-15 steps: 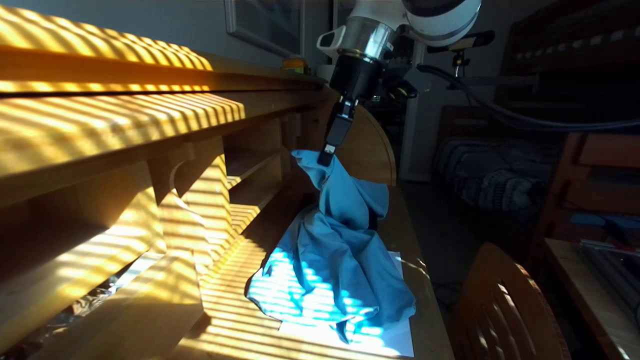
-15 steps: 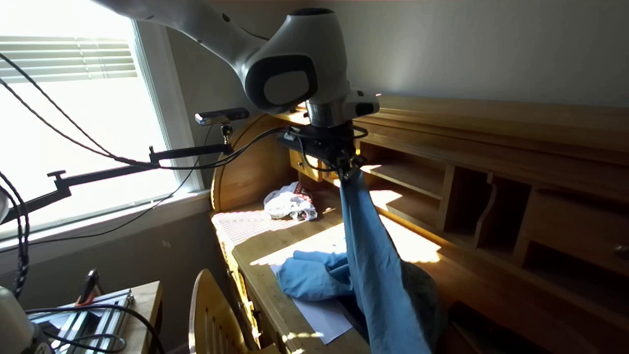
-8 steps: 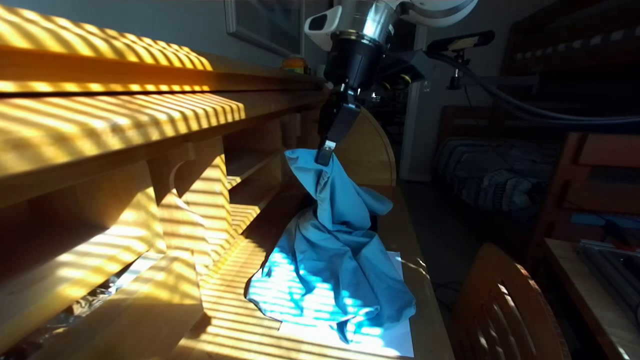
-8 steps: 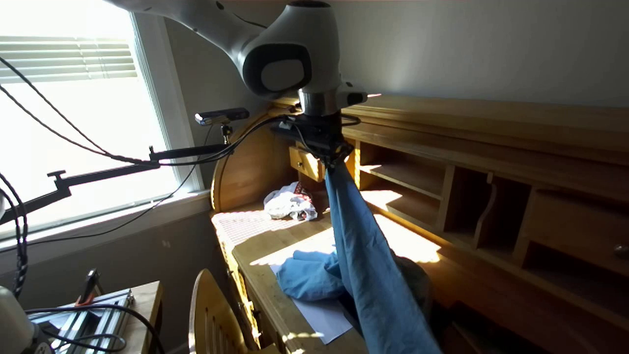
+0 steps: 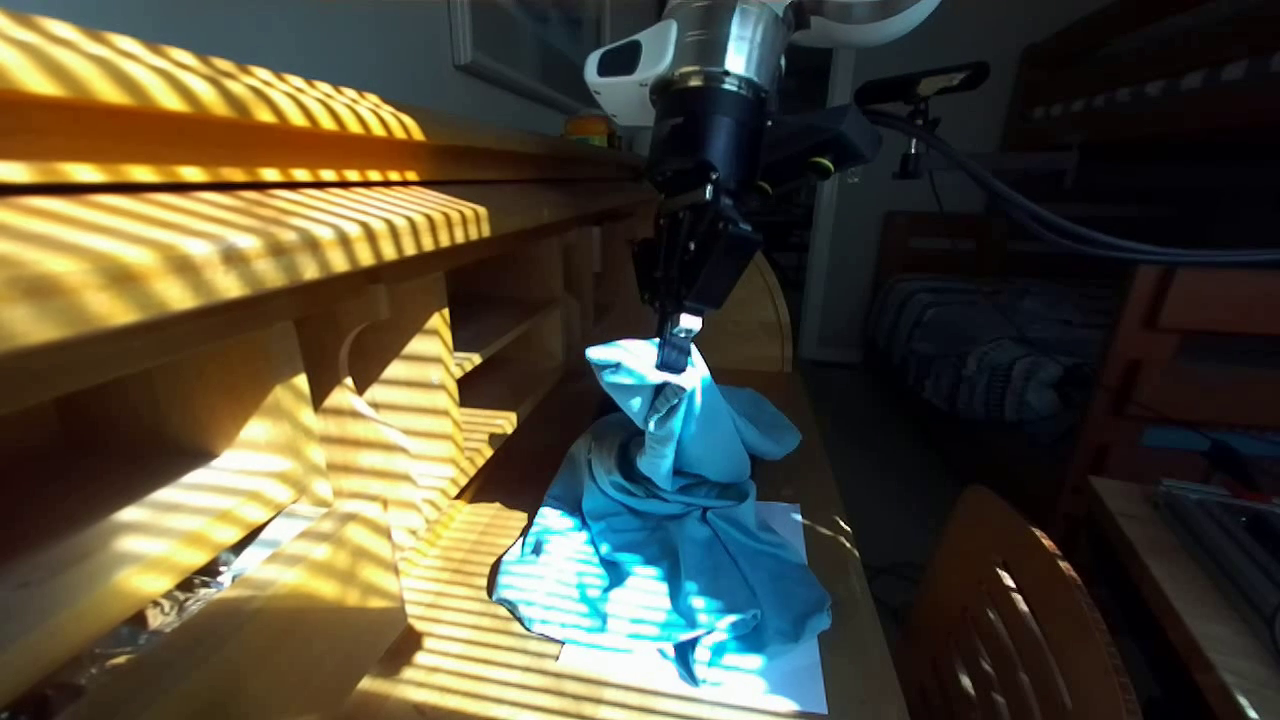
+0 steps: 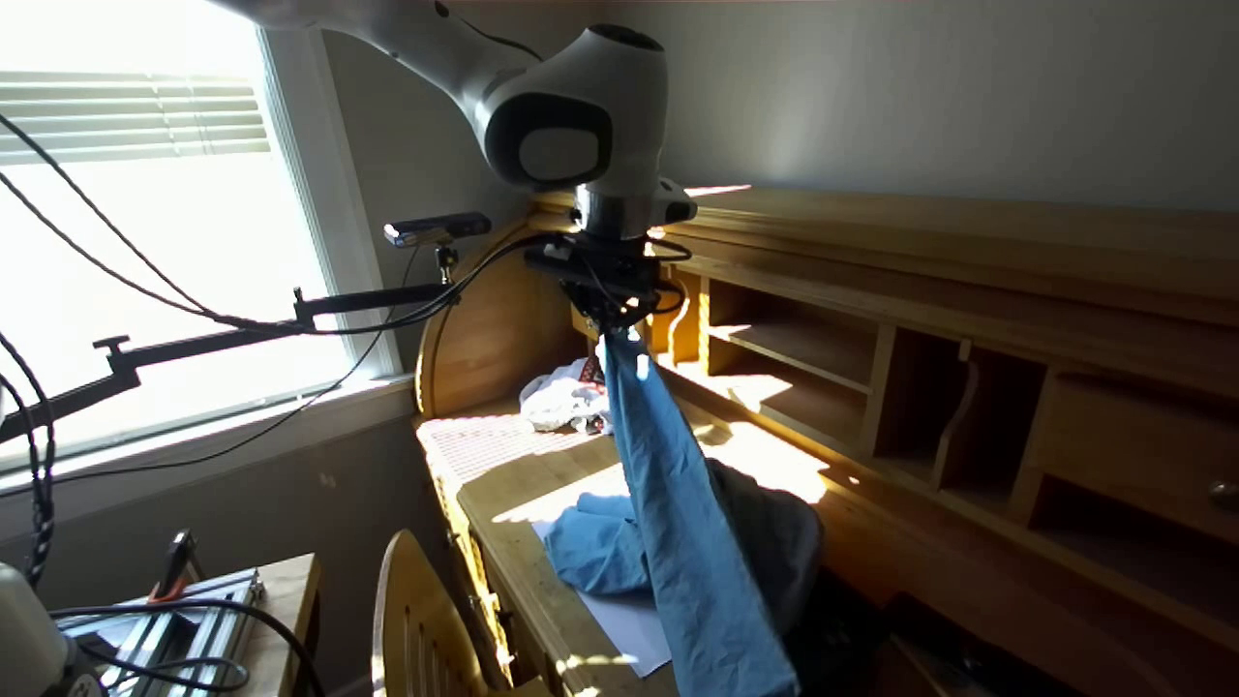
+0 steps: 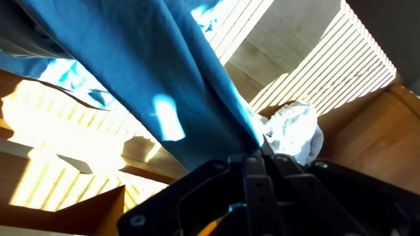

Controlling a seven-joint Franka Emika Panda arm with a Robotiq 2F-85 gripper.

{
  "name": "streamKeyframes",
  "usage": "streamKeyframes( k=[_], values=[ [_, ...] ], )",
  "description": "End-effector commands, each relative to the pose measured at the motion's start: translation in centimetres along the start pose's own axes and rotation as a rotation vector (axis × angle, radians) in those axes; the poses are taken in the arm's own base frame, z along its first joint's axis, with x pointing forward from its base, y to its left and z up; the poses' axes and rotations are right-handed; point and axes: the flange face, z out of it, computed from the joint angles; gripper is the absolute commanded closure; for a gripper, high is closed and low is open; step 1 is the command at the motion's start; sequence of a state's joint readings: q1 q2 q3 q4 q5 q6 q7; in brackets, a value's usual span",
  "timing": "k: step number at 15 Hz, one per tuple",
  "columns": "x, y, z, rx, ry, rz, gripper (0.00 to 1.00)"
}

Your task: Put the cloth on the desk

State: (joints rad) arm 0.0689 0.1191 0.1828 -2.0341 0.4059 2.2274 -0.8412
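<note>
My jaws clenched on cloth (image 5: 690, 560); gripped end above desk (image 5: 460, 605), lower folds resting on it, partly over paper (image 5: 797, 682). White bundle (image 6: 557, 399) also on desk.

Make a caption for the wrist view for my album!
Jaws grip the blue cloth over the sun-striped desk, a crumpled white bundle beyond.

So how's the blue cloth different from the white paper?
The cloth is blue; the paper is white. The cloth is full of folds; the paper lies flat. The end effector holds part of the cloth up; the paper rests on the desk. Both catch sunlight.
</note>
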Motion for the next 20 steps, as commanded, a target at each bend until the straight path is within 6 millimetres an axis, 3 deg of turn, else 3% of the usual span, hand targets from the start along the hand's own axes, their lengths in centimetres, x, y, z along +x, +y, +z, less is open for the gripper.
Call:
streamKeyframes(
  k=[1,5,10,13,20],
  values=[
    [-0.1,1.6,1.3,-0.022,-0.07,0.0,0.67],
    [-4.3,6.1,1.0,-0.18,-0.094,0.159,0.38],
    [-9.8,11.9,1.4,-0.235,-0.1,0.453,0.03],
    [-11.8,13.8,2.8,-0.259,-0.107,0.523,0.0],
    [-13.2,15.8,7.4,-0.349,-0.136,0.29,0.0]
  ],
)
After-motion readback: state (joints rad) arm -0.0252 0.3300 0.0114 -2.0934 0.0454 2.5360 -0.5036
